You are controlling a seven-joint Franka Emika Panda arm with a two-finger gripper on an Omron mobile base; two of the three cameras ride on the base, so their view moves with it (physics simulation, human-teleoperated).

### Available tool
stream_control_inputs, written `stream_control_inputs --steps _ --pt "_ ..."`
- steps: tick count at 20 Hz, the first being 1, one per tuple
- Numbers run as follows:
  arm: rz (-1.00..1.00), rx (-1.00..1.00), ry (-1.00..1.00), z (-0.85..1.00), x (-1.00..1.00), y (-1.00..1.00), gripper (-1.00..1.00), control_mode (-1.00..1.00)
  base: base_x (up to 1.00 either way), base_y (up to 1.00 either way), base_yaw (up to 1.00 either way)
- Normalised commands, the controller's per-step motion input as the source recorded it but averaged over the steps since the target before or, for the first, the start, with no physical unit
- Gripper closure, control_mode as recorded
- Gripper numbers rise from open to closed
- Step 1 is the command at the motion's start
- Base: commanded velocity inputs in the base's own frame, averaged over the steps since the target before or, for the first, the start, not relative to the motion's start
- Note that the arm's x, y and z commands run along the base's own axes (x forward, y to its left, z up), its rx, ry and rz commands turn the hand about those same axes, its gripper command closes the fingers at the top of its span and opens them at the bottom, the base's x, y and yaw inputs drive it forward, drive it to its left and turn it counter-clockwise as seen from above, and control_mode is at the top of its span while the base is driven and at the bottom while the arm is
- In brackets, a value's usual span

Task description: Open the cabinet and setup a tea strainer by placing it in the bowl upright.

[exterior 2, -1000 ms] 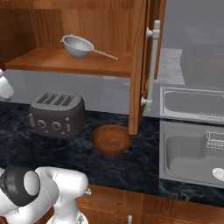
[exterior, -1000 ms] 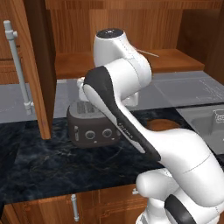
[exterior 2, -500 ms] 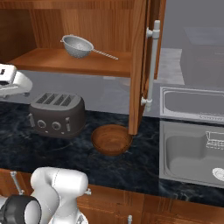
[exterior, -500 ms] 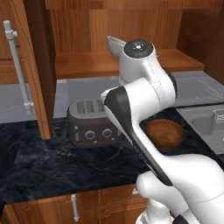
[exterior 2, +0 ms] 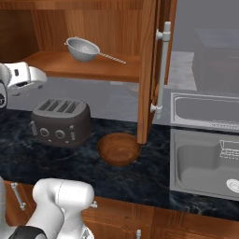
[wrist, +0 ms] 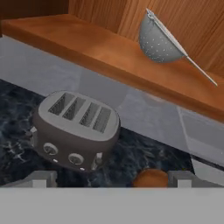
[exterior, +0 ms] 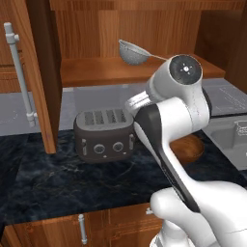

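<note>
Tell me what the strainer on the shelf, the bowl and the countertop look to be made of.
Tea strainer: looks like silvery metal with a matte sheen; rows of small holes dot the cup.
Bowl: seems wooden, reddish-brown and smooth, with faint ring-like grain inside.
Countertop: looks like polished dark stone, perhaps marble or granite, black with pale veins; being rendered, it could equally be laminate.

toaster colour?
Dark grey toaster with silvery knobs, clearest in the right base view.
</note>
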Motion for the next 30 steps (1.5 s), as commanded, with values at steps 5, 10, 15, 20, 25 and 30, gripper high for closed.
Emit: stream_control_inputs --steps 5,10,15,20,25,30 --pt "-0.12 0.00 -0.13 0.39 0.08 0.00 -1.00 -1.00 0.00 0.00 0.00" --pt "-0.26 0.00 -0.05 0.23 0.17 0.00 -1.00 -1.00 0.00 0.00 0.00" --pt "-0.15 0.00 0.01 0.34 0.08 -0.20 -1.00 -1.00 0.00 0.00 0.00" --pt "0.00 0.00 0.15 0.00 0.33 -0.23 -1.00 -1.00 0.00 0.00 0.00" --pt "0.05 0.00 0.07 0.00 0.48 -0.25 -1.00 -1.00 0.00 0.00 0.00" --pt "0.09 0.00 -0.01 0.07 0.38 -0.17 -1.00 -1.00 0.00 0.00 0.00"
